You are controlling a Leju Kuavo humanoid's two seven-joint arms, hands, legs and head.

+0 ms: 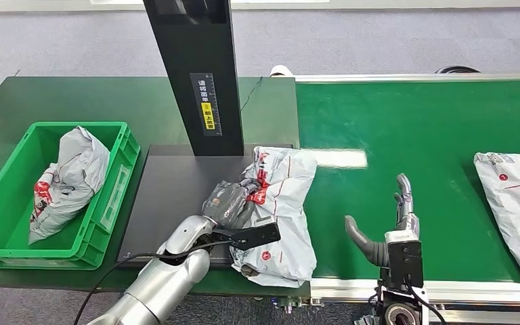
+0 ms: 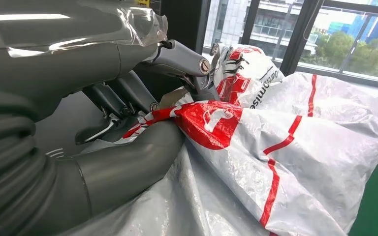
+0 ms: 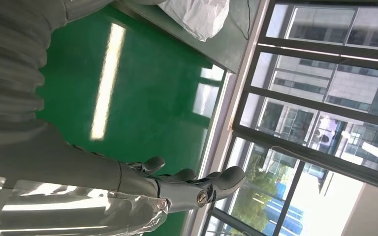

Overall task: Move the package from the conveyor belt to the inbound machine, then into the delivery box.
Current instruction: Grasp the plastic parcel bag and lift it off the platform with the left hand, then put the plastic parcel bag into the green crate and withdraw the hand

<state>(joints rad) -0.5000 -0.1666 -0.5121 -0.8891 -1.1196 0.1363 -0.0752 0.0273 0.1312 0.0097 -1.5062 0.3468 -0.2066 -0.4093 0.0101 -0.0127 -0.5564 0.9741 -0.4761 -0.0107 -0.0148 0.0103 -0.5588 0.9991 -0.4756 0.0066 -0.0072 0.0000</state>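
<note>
From the head view, the left robot hand (image 1: 229,202) grips a fold of the package (image 1: 281,210), which lies half on the dark machine plate (image 1: 169,196) under the scanner column (image 1: 193,68) and half over the belt (image 1: 413,135) edge. I judge this the inbound step; next the package needs lifting clear and carrying left to the green box (image 1: 0,203), which already holds a bag (image 1: 68,179). The right robot hand (image 1: 389,223) hovers over the belt, fingers spread, holding nothing. Another bag (image 1: 514,203) waits further along the belt.

Left wrist view: fingers (image 2: 187,64) and thumb pinch the red-printed plastic (image 2: 211,120). The loose film may slip.

Right wrist view: fingers (image 3: 202,184) apart above green belt.
</note>
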